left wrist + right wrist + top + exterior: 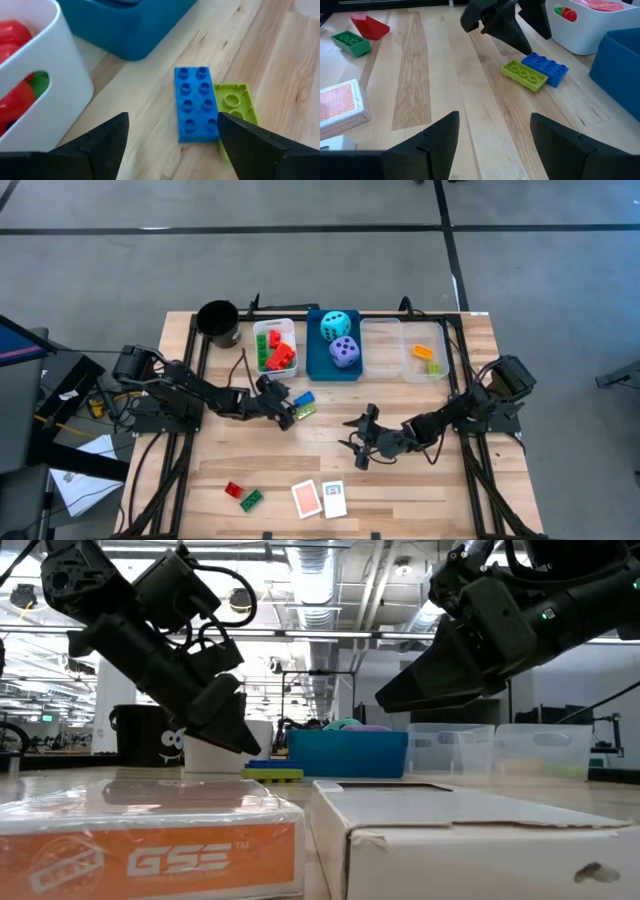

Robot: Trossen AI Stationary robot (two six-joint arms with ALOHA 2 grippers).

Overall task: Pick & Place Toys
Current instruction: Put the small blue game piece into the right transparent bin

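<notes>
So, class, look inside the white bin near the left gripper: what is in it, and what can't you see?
The white bin holds red bricks and green bricks, piled together. Whatever lies beneath the pile is covered, so the full count stays unknown.

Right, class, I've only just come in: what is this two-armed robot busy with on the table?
It is sorting toys into bins. The left gripper hangs open just short of a blue plastic brick and a lime-green plastic brick lying side by side near the white bin of red and green bricks. The right gripper waits open mid-table, holding nothing. Two small bricks and two boxes of cards remain at the front edge.
</notes>
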